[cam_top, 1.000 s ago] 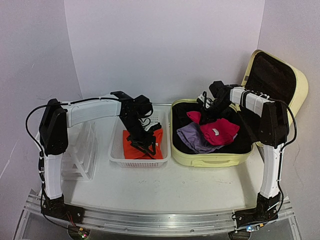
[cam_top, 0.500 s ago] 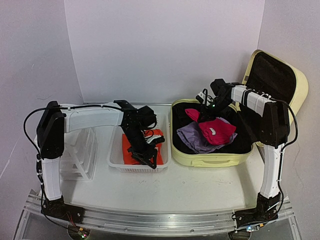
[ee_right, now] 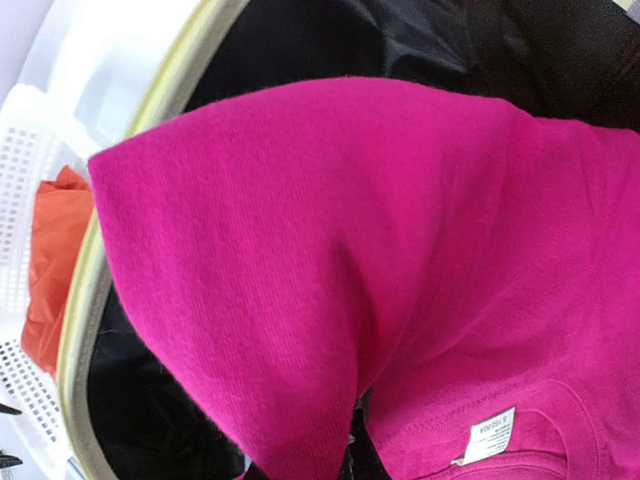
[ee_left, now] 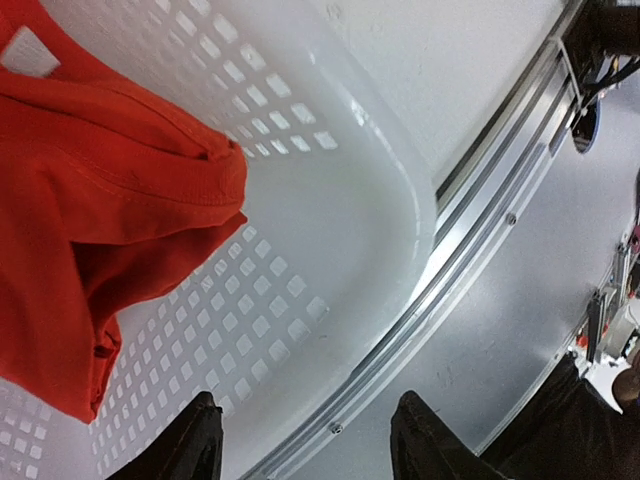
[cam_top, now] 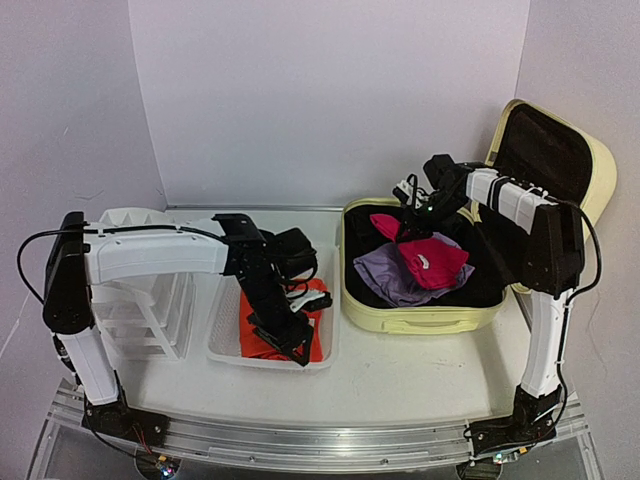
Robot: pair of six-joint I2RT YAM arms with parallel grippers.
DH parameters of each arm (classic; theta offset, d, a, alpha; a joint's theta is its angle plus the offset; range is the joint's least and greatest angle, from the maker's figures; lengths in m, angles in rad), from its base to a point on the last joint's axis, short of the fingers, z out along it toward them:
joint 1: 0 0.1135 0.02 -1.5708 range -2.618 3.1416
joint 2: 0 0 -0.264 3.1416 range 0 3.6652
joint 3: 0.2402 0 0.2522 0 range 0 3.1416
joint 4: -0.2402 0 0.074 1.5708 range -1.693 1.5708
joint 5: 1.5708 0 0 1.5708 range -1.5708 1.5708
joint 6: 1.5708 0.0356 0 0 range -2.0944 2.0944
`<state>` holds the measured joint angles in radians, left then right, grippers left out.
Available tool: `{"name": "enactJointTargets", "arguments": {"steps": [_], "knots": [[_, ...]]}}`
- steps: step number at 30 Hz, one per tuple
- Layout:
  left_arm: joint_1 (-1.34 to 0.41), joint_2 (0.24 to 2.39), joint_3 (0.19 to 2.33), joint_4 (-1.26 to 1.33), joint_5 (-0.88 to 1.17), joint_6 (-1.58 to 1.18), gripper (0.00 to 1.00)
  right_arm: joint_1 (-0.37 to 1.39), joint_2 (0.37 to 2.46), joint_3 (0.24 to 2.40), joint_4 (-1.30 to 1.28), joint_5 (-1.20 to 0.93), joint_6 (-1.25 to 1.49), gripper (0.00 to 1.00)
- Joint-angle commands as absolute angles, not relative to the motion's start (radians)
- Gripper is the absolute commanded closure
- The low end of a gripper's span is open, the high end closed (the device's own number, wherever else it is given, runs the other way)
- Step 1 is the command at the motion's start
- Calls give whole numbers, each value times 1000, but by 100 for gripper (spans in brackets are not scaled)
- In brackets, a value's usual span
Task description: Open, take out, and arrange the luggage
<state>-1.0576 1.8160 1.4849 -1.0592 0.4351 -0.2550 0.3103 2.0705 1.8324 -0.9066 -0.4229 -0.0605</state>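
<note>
The luggage (cam_top: 420, 320) lies open at the right of the table, just beside the white mesh basket (cam_top: 225, 335). Its black-lined lid (cam_top: 545, 150) stands up towards the right wall. The right gripper (cam_top: 412, 214) hangs over the far left part of the black lining with a magenta shirt (ee_right: 330, 240) pinched in it. The cloth rises from the pile to the jaws in a peak and drapes over the fingers, so in the wrist view they are all but hidden. The jaws seem closed tight on a fold of it. The rest of the shirt, with a white label, lies on a purple garment (cam_top: 385, 275) inside the case. The left gripper (ee_left: 310, 445) is low over the near end of the basket, its two dark fingertips (ee_left: 195, 440) parted about halfway with nothing between them. An orange garment (ee_left: 100, 200) lies loose on the basket floor, off to one side of the fingers and apart from them. A clear drawer organizer (cam_top: 140, 310) stands to the left of the basket.
</note>
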Motion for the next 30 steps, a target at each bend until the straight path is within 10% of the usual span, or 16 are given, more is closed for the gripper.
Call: {"name": "enactJointTargets", "arguments": {"steps": [1, 16, 30], "knots": [[-1051, 1678, 1614, -1034, 331, -270, 40, 314, 1994, 1816, -877, -568, -99, 100], [-1051, 1176, 1412, -886, 77, -400, 33, 374, 1999, 1811, -810, -925, -44, 100], [-1050, 1007, 1308, -845, -38, -418, 32, 687, 2167, 2077, -731, -804, -64, 100]]}}
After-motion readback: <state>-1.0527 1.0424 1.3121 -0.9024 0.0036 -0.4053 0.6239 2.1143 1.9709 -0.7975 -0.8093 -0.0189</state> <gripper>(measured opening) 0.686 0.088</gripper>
